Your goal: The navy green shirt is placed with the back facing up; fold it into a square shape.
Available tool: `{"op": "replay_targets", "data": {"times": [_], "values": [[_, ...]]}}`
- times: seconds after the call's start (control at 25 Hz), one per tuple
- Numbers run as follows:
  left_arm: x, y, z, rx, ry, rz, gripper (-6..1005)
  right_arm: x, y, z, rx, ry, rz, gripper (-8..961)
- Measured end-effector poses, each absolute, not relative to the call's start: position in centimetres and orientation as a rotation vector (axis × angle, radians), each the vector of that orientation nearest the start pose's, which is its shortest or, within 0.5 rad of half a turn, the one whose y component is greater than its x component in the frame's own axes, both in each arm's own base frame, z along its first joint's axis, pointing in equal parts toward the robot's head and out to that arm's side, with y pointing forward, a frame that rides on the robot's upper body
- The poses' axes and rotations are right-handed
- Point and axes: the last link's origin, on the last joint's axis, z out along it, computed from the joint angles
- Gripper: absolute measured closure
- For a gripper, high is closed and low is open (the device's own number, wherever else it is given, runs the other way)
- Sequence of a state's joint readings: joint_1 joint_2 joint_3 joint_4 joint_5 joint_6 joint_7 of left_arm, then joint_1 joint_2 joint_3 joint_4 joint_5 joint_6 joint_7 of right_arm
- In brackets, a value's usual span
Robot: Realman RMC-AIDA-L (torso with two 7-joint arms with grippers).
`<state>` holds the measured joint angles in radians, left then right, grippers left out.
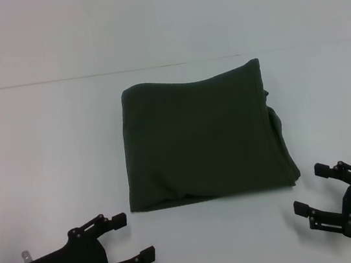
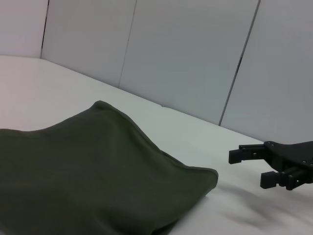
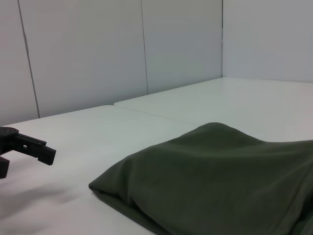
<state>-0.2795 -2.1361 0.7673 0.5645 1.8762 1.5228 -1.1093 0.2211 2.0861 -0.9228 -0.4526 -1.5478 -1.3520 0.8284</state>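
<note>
The navy green shirt (image 1: 202, 137) lies folded into a rough square in the middle of the white table (image 1: 48, 156), with layered edges showing along its right side. My left gripper (image 1: 131, 238) sits near the front left, open and empty, clear of the shirt's near-left corner. At the front right my right gripper (image 1: 312, 187) is open too, just off the shirt's near-right corner and touching nothing. The shirt (image 2: 83, 176) fills the lower left of the left wrist view, with the right gripper (image 2: 254, 169) beyond it. The right wrist view shows the shirt (image 3: 220, 181) and a finger of the left gripper (image 3: 34, 147).
Pale wall panels (image 2: 186, 58) stand behind the table's far edge. Bare white tabletop surrounds the shirt on all sides.
</note>
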Motion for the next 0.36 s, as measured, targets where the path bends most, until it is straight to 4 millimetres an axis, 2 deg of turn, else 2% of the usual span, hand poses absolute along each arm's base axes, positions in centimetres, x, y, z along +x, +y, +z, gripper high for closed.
{"op": "replay_targets", "data": {"times": [0.36], "values": [[-31.47,24.7,-3.76,-2.611,-0.682,-0.764,80,33.94,25.21,-3.3,-2.413,0.516,0.661,13]]}}
